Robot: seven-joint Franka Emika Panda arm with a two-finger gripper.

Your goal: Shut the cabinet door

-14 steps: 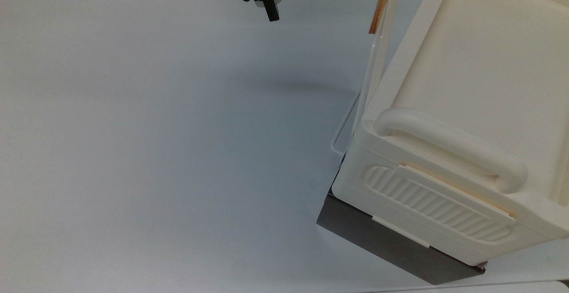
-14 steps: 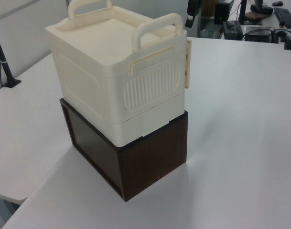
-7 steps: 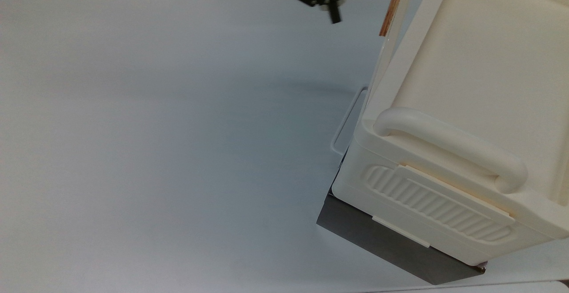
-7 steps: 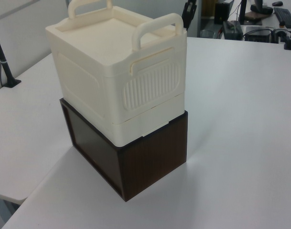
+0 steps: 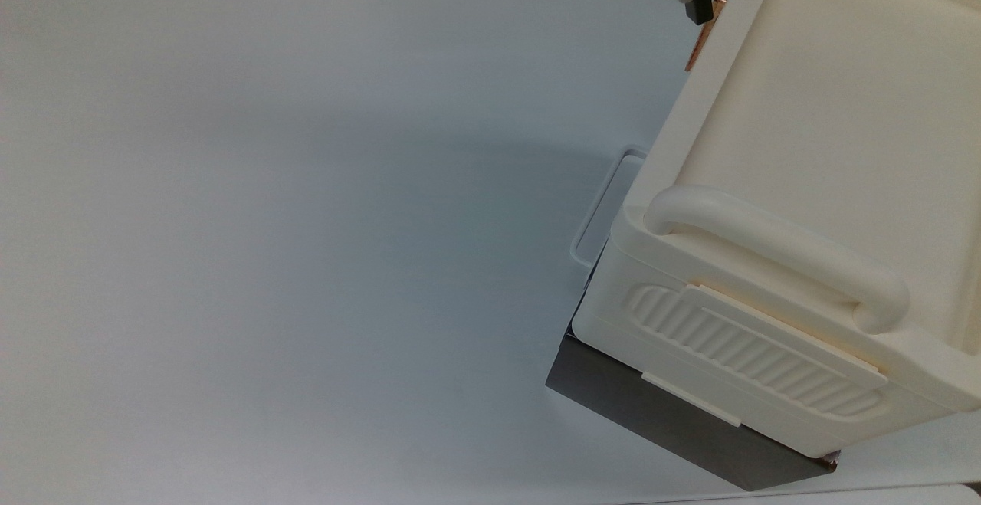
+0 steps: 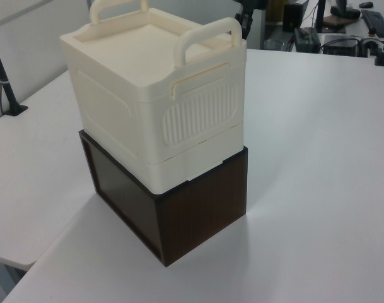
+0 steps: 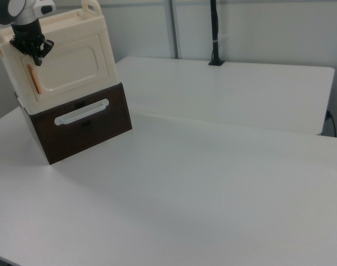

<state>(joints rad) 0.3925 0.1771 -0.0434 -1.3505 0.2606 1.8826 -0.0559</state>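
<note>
While gripper [image 7: 36,57], finger state unclear, sits at copper handle [image 7: 33,78], smooth cream door [image 7: 68,62] lies flush on ribbed cabinet [image 6: 154,95].

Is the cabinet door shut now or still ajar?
Shut, or nearly: the cabinet door lies flush with the cabinet front in the right view, the gripper at its copper handle.

The cabinet [image 5: 828,145] runs off the top view's right edge. The gripper [image 5: 693,7] is cut by the top edge, its finger gap unclear.

White tables [image 7: 223,166] stand before a pale wall [image 7: 257,30] with a black pole [image 7: 214,33]
</note>
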